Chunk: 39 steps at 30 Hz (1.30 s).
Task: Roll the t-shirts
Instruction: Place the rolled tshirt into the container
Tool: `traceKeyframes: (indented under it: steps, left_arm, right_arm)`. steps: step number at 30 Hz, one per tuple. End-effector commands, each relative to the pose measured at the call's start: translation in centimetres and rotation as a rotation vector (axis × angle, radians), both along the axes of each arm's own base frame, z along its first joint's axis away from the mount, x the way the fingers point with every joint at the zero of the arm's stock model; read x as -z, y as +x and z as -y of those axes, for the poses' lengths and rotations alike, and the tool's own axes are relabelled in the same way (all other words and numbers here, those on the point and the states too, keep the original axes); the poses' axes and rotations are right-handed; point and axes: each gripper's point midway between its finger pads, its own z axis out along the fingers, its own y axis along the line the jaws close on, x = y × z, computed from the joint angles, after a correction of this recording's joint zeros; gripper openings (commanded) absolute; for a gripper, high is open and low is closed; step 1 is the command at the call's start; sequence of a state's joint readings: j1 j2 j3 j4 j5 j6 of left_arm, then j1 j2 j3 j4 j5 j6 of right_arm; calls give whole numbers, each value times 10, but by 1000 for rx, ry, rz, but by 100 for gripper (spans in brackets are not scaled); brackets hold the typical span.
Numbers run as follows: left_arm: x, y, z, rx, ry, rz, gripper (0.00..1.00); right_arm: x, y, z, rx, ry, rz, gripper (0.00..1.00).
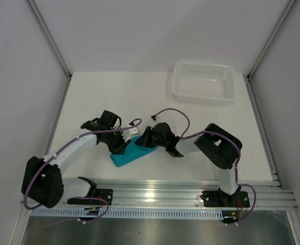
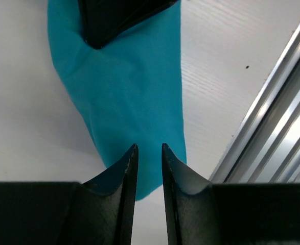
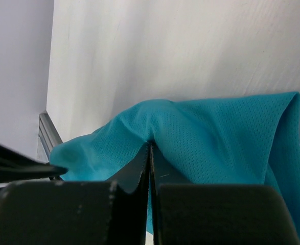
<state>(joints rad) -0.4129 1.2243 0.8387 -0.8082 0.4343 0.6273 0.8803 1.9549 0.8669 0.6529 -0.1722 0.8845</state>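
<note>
Teal soft-fabric t-shirt point(image 1: 131, 155) lies as a loose bundle near front-centre of the white table point(image 1: 190, 127), btwn both arms. Right hand point(image 3: 149, 145) is clamped on a raised fold. Left hand point(image 2: 149, 149) is at a narrow gap over the bundle's end, nothing clearly gripped. Risk: w/ one side held, any pull likely drags or unrolls the bundle, giving a loose, skewed roll.

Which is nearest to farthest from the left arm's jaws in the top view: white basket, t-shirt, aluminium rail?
1. t-shirt: right at them, centre.
2. aluminium rail: along the near edge.
3. white basket: far right corner.
</note>
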Motion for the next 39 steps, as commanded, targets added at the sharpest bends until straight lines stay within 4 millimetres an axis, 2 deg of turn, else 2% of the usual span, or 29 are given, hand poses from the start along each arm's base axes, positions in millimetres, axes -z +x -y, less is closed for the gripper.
traceKeyframes:
  steps: [1,5,13,18,22,25,27,30,32,33,37,39]
  left_arm:
    - [7,24,-7,-67,20,36,27]
    - [14,33,-18,-130,11,-11,26]
    - [61,7,-32,-108,96,-185,26]
    - [71,9,-35,-114,119,-209,27]
    - [76,17,-41,-112,154,-169,27]
    - [73,22,-40,-102,147,-141,27]
    - [73,27,-40,-99,145,-123,27]
    - [74,33,-41,-88,158,-100,27]
    - [74,37,-41,-85,158,-101,28]
    - [74,37,-40,-88,154,-105,28]
    - [74,39,-40,-97,155,-111,28]
    - [74,38,-41,-101,159,-117,28]
  right_arm:
    - [-2,-2,0,42,28,-7,0]
    - [-8,-5,7,72,32,-6,0]
    - [-13,-11,12,117,50,7,0]
    - [-15,-9,15,131,64,17,1]
    - [-49,-5,8,120,140,97,1]
    - [-68,5,10,155,169,171,1]
    - [-74,7,10,158,172,213,1]
    - [-65,11,8,183,162,229,1]
    - [-66,12,1,181,196,239,0]
    - [-55,9,-2,178,186,227,0]
    - [-47,10,-9,200,206,232,0]
    - [-41,16,-5,241,189,222,0]
